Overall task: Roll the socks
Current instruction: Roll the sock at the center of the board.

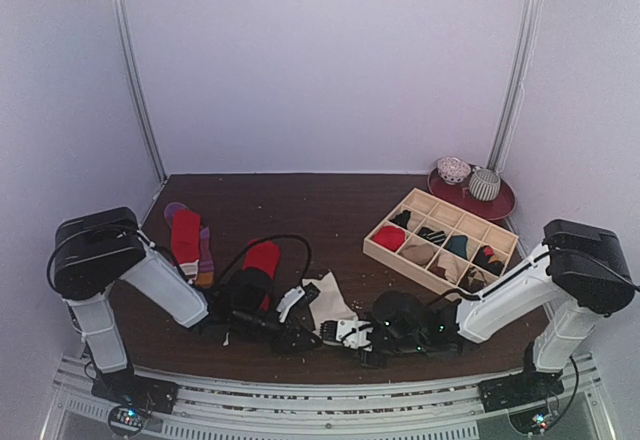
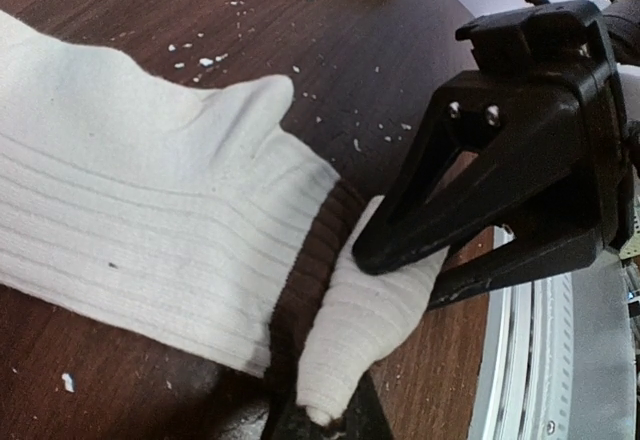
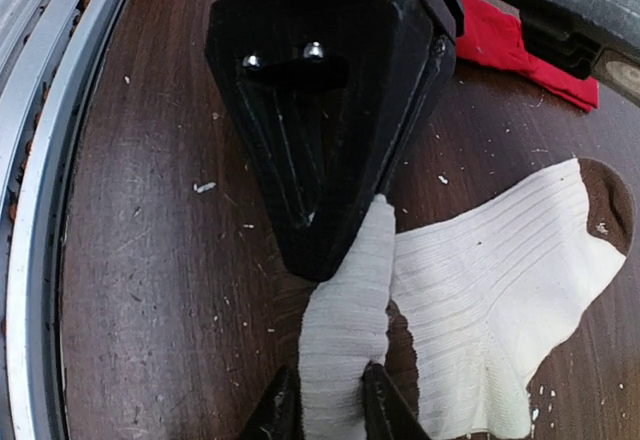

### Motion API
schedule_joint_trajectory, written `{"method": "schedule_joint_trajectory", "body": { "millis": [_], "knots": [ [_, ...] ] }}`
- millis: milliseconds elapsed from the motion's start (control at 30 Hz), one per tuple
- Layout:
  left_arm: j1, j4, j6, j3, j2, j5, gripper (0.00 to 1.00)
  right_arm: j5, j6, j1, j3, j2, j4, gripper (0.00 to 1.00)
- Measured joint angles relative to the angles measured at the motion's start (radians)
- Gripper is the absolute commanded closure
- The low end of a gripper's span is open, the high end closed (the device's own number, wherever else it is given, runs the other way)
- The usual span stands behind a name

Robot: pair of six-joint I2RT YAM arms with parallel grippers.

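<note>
The left pincer (image 2: 320, 425) is clamped on the tight, twisted end of the cream sock (image 2: 150, 210), the fabric squeezed between its fingers. The right pincer (image 3: 330, 412) grips the same twisted length from the opposite side, its fingers pressed in on the cloth. The two pincers face each other almost tip to tip, low over the near edge of the surface (image 1: 300, 210).

The rest of the cream sock lies flat on the dark wood, spreading away from the twist, ribbed, with a brown toe (image 3: 605, 200) at its far end. White flecks are scattered on the wood around it.

Just beyond the left arm lies a red sock (image 1: 262, 260). Farther left, near the back corner, a second red sock (image 1: 185, 235) lies lengthwise with a striped sock (image 1: 205, 255) in purple and orange touching its right side.

To the right stands a pale wooden tray (image 1: 400, 263), its compartments holding small rolled bundles, one red and several dark. Behind it, in the right back corner, a red plate (image 1: 500, 205) carries two round patterned cups (image 1: 453, 170).
</note>
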Motion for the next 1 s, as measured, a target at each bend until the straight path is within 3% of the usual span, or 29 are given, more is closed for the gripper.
{"method": "schedule_joint_trajectory", "body": {
  "millis": [167,267,400,600,800,1000],
  "knots": [
    [0.000,-0.026,0.044,-0.039,-0.077,-0.035,0.46,-0.062,0.091,-0.026,0.076,0.046,-0.058,0.84],
    [-0.003,-0.116,0.100,-0.080,-0.187,-0.117,0.35,-0.185,0.172,-0.078,0.128,0.065,-0.115,0.84],
    [-0.002,-0.168,0.204,-0.146,-0.354,-0.228,0.31,-0.358,0.273,-0.148,0.235,0.109,-0.256,0.83],
    [-0.033,-0.023,0.359,-0.222,-0.500,-0.298,0.31,-0.586,0.378,-0.226,0.383,0.206,-0.431,0.84],
    [-0.047,0.095,0.450,-0.204,-0.354,-0.280,0.33,-0.800,0.484,-0.311,0.399,0.269,-0.455,0.84],
    [-0.085,0.134,0.479,-0.148,-0.160,-0.256,0.35,-0.901,0.516,-0.334,0.419,0.309,-0.476,0.84]
  ]
}}
